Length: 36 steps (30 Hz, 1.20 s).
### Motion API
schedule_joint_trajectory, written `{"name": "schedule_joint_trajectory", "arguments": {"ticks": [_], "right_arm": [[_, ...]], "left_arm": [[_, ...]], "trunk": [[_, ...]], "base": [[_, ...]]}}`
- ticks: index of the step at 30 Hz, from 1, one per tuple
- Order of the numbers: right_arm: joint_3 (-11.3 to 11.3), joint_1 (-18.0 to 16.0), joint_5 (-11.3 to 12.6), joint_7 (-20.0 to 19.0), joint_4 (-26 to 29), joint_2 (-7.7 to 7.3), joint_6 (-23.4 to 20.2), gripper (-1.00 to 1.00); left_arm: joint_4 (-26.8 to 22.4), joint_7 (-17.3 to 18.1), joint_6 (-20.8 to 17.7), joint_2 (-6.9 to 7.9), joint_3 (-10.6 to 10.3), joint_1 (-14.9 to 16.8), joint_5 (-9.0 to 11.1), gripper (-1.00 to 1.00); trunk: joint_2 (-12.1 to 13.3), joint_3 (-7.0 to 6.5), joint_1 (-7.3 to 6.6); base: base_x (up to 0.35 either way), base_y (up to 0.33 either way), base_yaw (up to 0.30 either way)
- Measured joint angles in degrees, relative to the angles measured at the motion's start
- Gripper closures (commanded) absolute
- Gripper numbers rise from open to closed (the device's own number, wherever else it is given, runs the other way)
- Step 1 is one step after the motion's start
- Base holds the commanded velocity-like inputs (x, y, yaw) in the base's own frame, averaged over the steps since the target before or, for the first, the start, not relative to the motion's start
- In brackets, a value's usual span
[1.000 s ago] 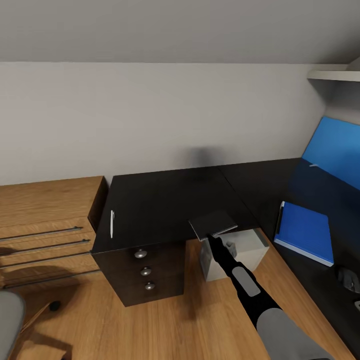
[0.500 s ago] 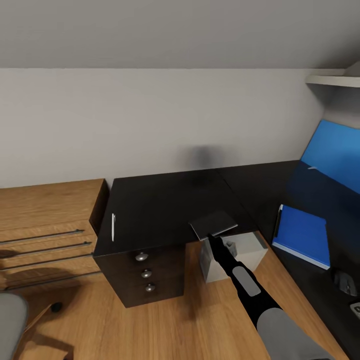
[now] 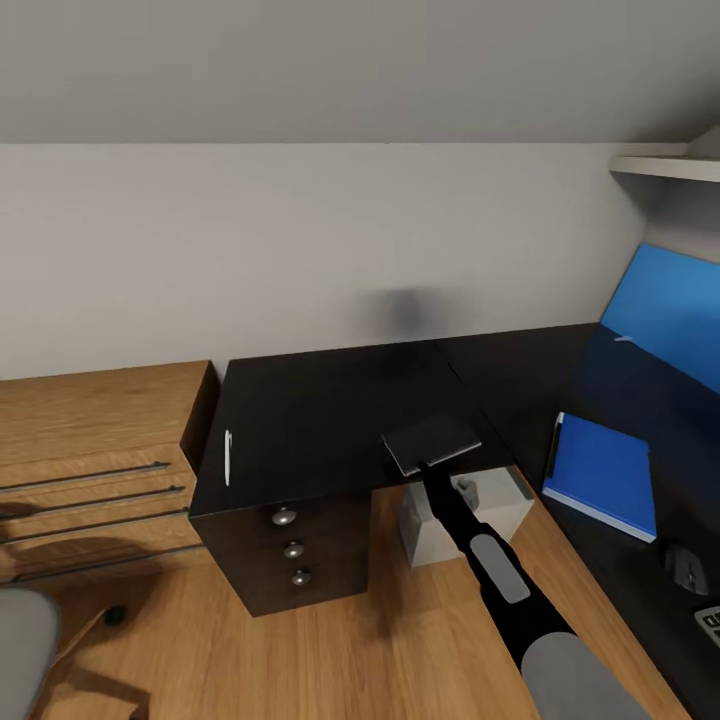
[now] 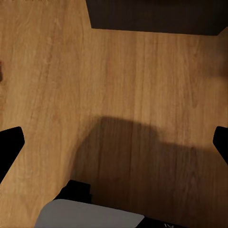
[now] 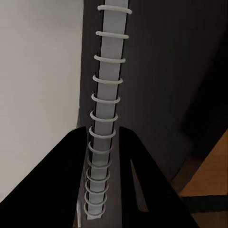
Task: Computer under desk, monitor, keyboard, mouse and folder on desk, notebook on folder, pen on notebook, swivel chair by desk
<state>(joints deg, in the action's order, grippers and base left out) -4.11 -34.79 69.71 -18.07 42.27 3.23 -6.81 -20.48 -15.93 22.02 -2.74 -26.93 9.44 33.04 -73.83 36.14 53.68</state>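
Observation:
My right gripper [image 3: 429, 468] is shut on the grey notebook [image 3: 432, 442], which hangs slightly tilted over the inner corner of the black desk [image 3: 320, 410], above the grey-white computer [image 3: 490, 505]. In the right wrist view the notebook's spiral spine [image 5: 107, 95] runs between the fingers of that gripper [image 5: 102, 190]. The blue folder [image 3: 600, 473] lies on the desk's right wing, with the black mouse [image 3: 685, 567] and a corner of the keyboard [image 3: 712, 622] nearer me. A thin pale pen [image 3: 227, 457] lies by the desk's left edge. My left gripper [image 4: 114, 142] hangs open over the plank floor.
Black drawers [image 3: 290, 548] with silver knobs stand under the desk's left end. A low wooden cabinet [image 3: 95, 450] adjoins it on the left. The grey seat of the swivel chair [image 3: 18, 640] is at the lower left. A blue back panel [image 3: 670, 310] rises at the right.
The head view has drifted slightly. My right gripper has carried the notebook a little up and to the right over the desk corner. The folder and pen lie as before.

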Motion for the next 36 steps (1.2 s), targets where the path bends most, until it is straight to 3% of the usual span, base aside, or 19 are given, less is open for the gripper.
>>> {"name": "schedule_joint_trajectory", "arguments": {"ticks": [4,7,12,17,25,36], "right_arm": [[0.5,2.8,0.0,0.5,6.4,-0.59,0.2,1.0],[2.6,4.1,0.0,2.2,9.9,-1.34,0.3,1.0],[10.6,4.7,0.2,4.4,12.9,-2.34,0.0,1.0],[12.5,4.8,0.1,4.4,14.2,-3.41,-0.3,1.0],[18.2,4.8,0.1,4.6,15.7,-4.15,-0.3,1.0],[19.7,4.8,0.4,7.2,15.6,-3.96,-0.3,1.0]], "left_arm": [[0.0,0.0,0.0,-0.01,0.0,0.0,0.0,-1.0],[0.1,0.0,0.0,-0.01,0.0,0.0,0.1,-1.0],[0.2,-0.1,-0.3,-0.03,0.0,0.0,0.1,-1.0],[0.3,-0.1,-0.5,-0.02,0.0,0.0,0.2,-1.0],[0.3,-0.1,-0.5,-0.02,-0.1,0.0,0.2,-1.0],[0.3,-0.1,-0.5,-0.02,0.0,0.0,0.2,-1.0]], "trunk": [[0.0,0.0,0.0],[0.0,0.0,0.0],[0.0,0.0,0.0],[0.0,0.0,0.0],[0.0,0.0,0.0],[0.0,0.0,0.0]], "base": [[0.0,0.0,0.0],[0.0,-0.024,0.0],[0.0,-0.21,-0.143],[0.0,-0.055,-0.248],[0.0,-0.004,-0.253],[0.0,0.0,-0.043]]}}
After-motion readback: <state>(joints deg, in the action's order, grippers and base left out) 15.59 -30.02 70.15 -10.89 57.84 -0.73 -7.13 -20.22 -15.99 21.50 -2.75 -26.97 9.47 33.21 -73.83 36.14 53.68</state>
